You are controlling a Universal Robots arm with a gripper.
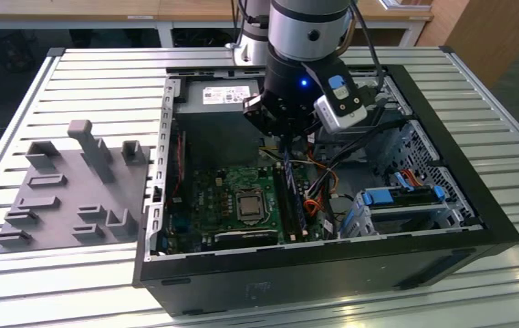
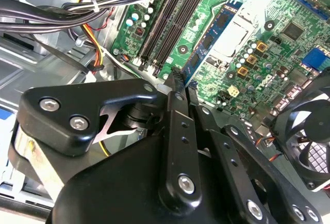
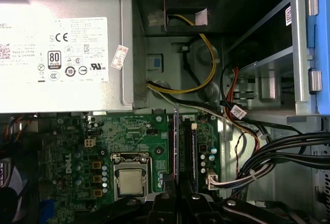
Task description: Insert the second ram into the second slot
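Observation:
My gripper [image 1: 283,145] hangs inside the open computer case [image 1: 442,236], over the green motherboard [image 1: 218,201]. It is shut on the second ram [image 2: 209,41], a thin blue board with dark chips that reaches from the fingertips [image 2: 175,87] toward the motherboard. In the first wrist view the ram [image 3: 176,146] is edge-on, a thin line beside the dark memory slots [image 3: 193,152]. The same slots [image 2: 165,22] run parallel to the ram in the second wrist view. Whether the ram's lower edge touches a slot is hidden, and I cannot tell which slot is the second slot.
A grey power supply [image 3: 62,48] sits at the case's far end. Cable bundles [image 3: 278,152] run beside the slots. Blue drive-bay clips [image 1: 405,195] stand on the exterior view's right, and a grey holder tray [image 1: 68,191] lies on its left. Near the processor socket [image 3: 129,180] is a fan [image 2: 309,131].

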